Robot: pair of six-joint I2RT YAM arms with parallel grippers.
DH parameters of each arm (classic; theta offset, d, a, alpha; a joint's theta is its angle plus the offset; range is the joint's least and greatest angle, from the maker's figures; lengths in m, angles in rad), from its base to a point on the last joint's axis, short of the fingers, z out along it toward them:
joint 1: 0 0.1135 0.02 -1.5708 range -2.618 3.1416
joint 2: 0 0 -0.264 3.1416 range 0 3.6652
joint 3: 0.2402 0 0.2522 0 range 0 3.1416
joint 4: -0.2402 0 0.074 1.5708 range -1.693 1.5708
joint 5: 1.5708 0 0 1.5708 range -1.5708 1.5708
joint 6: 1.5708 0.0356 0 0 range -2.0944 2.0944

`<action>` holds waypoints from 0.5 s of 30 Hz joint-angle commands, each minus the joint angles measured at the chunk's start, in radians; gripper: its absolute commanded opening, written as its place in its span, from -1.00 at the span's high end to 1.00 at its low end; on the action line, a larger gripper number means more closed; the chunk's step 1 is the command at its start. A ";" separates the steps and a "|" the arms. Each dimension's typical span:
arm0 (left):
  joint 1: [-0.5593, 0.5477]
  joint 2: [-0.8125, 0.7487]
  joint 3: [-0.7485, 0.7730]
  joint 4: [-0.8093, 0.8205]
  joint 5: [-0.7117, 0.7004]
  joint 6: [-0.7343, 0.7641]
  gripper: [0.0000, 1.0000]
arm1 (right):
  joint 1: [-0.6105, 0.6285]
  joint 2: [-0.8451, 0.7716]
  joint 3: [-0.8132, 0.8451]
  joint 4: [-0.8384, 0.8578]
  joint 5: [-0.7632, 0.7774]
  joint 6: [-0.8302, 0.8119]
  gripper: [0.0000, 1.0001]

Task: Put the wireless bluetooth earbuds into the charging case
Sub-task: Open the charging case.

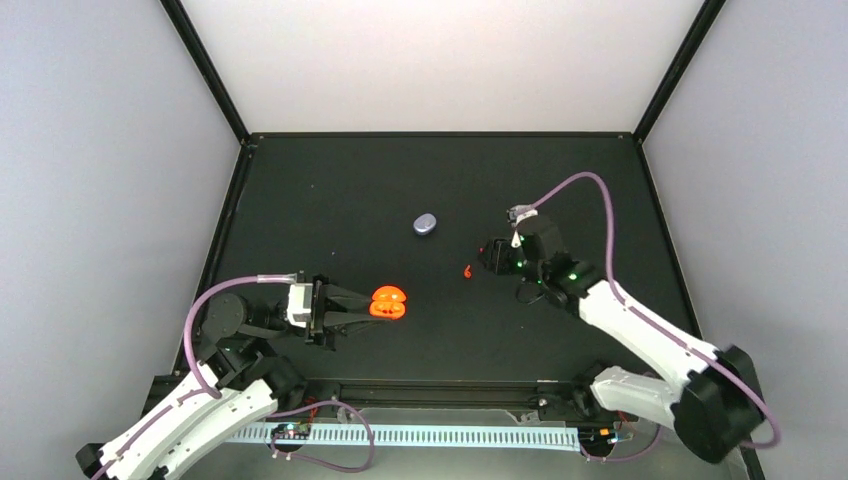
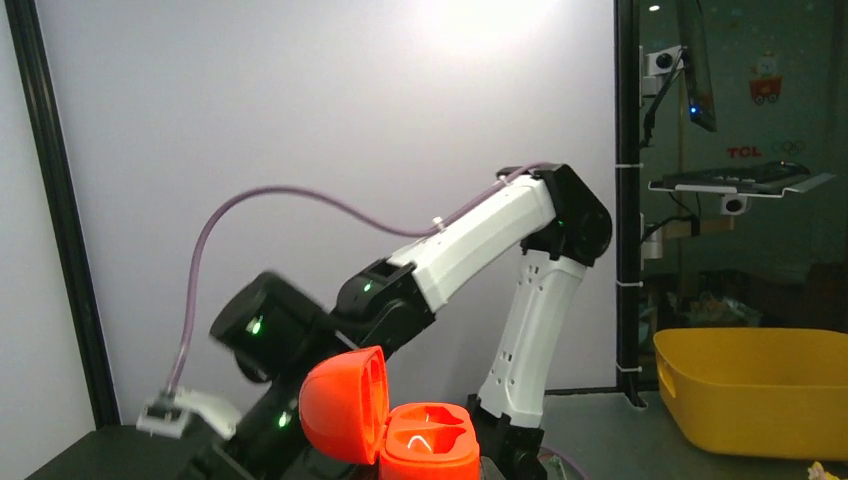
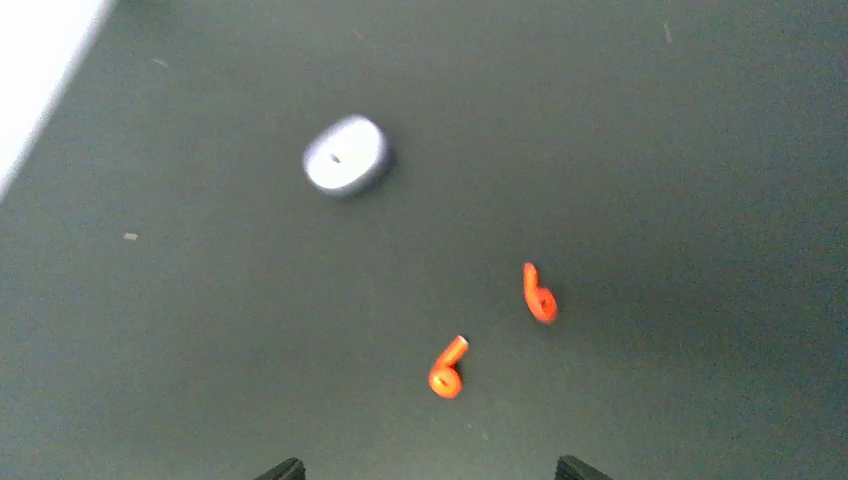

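Currently, left gripper point(image 1: 362, 305): clamped on the open red-orange charging case point(image 1: 388, 301), presenting it near the table's left-centre.
Grey case point(image 1: 425, 223): shut, resting mid-table, well apart from both arms.
Red-orange earbuds point(image 3: 538, 294) point(image 3: 447, 368): two lie loose on the black table point(image 1: 330, 200), just ahead of the right gripper point(image 1: 490, 257).
Right gripper: jaws parted, empty, above the earbuds.
Step in hand: approaching an earbud to pick.
Next move: likely descend and pinch one tiny hook precisely.
Views: right wrist separates two earbuds; overhead shows one speck; left wrist shows the case's empty wells.
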 commanded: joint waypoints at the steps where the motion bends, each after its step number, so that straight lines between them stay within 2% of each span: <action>1: -0.003 -0.033 -0.005 -0.034 -0.017 0.001 0.97 | -0.046 0.108 -0.032 0.138 0.000 0.097 -0.21; 10: -0.002 -0.058 -0.029 -0.058 -0.025 0.027 0.97 | -0.103 0.374 0.029 0.216 0.066 0.111 0.16; 15: -0.003 -0.074 -0.039 -0.085 -0.036 0.047 0.97 | -0.099 0.462 0.063 0.232 -0.053 0.102 0.22</action>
